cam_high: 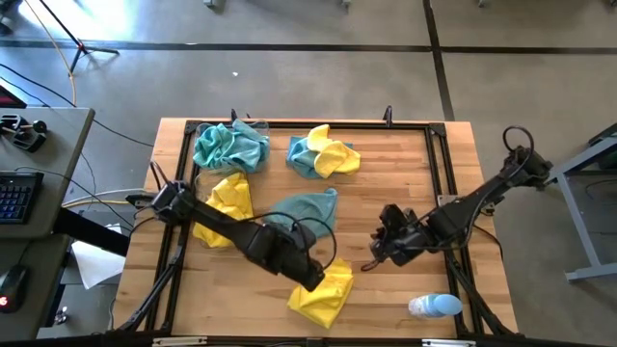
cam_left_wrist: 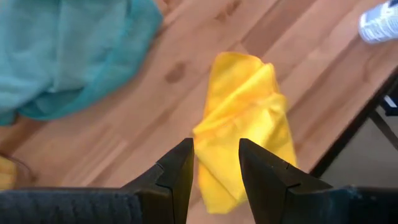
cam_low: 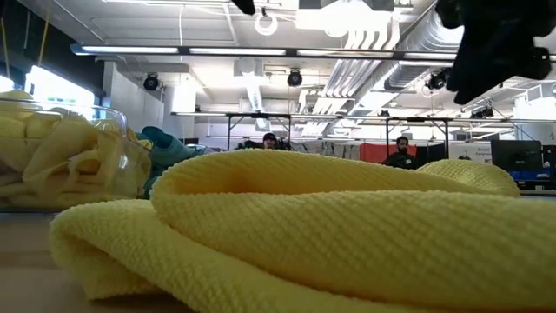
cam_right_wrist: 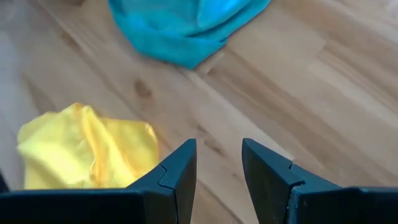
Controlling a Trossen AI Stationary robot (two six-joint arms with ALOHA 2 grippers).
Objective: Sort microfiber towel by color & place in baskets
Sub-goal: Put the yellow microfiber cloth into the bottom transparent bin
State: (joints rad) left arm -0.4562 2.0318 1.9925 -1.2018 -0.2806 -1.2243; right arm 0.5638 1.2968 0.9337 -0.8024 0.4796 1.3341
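Note:
A crumpled yellow microfiber towel (cam_high: 323, 294) (cam_left_wrist: 245, 118) lies on the wood near the table's front edge. My left gripper (cam_high: 315, 278) (cam_left_wrist: 216, 146) hovers part open high above it, touching nothing. A teal towel (cam_high: 308, 208) (cam_right_wrist: 186, 28) lies mid-table. My right gripper (cam_high: 376, 256) (cam_right_wrist: 219, 146) hangs part open over bare wood to the right of both towels. A mixed teal and yellow heap (cam_high: 323, 154) lies at the back. Two clear baskets stand at the left: one with teal towels (cam_high: 231, 146), one with yellow towels (cam_high: 229, 198) (cam_low: 69, 156).
A small pale-blue-and-white rounded object (cam_high: 434, 306) lies at the front right. Black frame rails (cam_high: 439, 164) run around the tabletop. Bare wood lies between the two grippers and at the right. People (cam_low: 401, 155) sit far off in the room behind.

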